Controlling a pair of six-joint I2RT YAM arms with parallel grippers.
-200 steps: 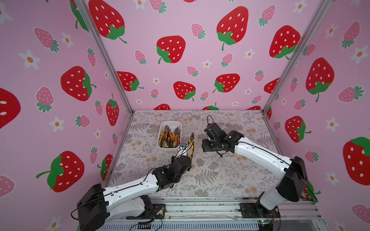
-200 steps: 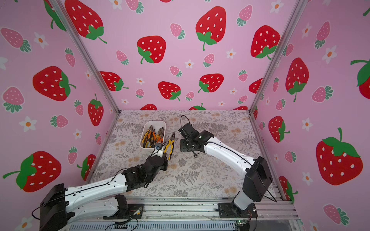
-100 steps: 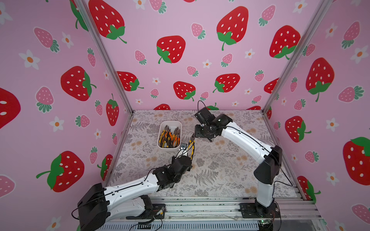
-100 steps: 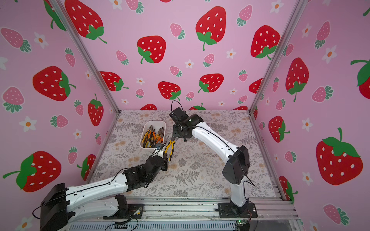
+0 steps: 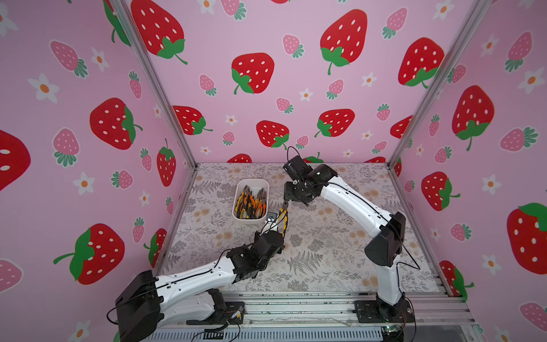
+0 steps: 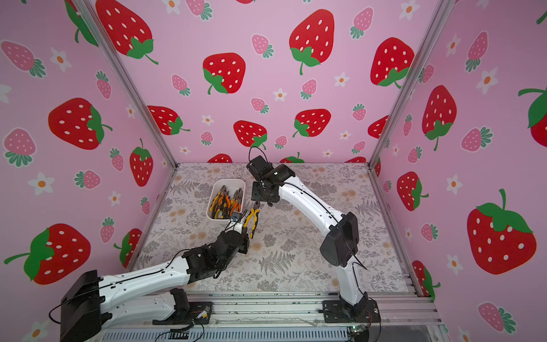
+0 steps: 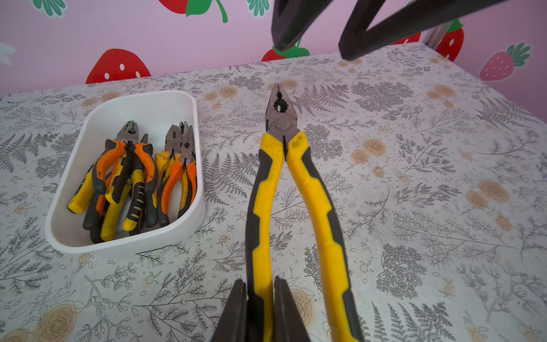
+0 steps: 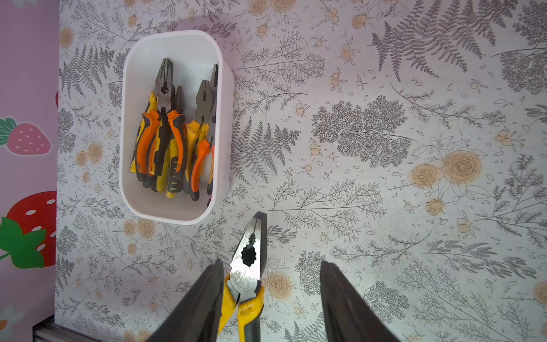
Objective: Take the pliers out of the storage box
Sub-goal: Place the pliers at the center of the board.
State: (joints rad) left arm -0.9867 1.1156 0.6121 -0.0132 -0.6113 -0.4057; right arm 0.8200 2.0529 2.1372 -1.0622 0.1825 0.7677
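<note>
The left end effector (image 7: 260,299) is clamped on one handle of the held pliers (image 7: 307,183), a combination pair with a grey metal nose and yellow-and-black rubber grips. The second handle hangs free beside the black fingers (image 7: 284,308). The tool is lifted off the table (image 7: 414,177), a flat surface covered in grey fern and tan rose print, and its nose points away from the left end effector, towards the right one.

The right end effector (image 8: 272,263) sits at the nose end of the held pliers (image 8: 247,266) with its fingers apart. The grey head lies between them, close against one finger (image 8: 213,284), with a wide gap to the other. Whether that near finger actually touches the metal cannot be told.

The white plastic storage box (image 7: 148,109), a shallow rounded rectangular tub, stands on the table ahead of the left end effector and to its left, just beside the held tool but apart from it. In both top views it lies lower than the right end effector and to its left (image 5: 251,182). Inside it the remaining pliers (image 7: 130,174) lie heaped together with orange-and-black or yellow-and-black handles, their noses pointing away from the left end effector.
</note>
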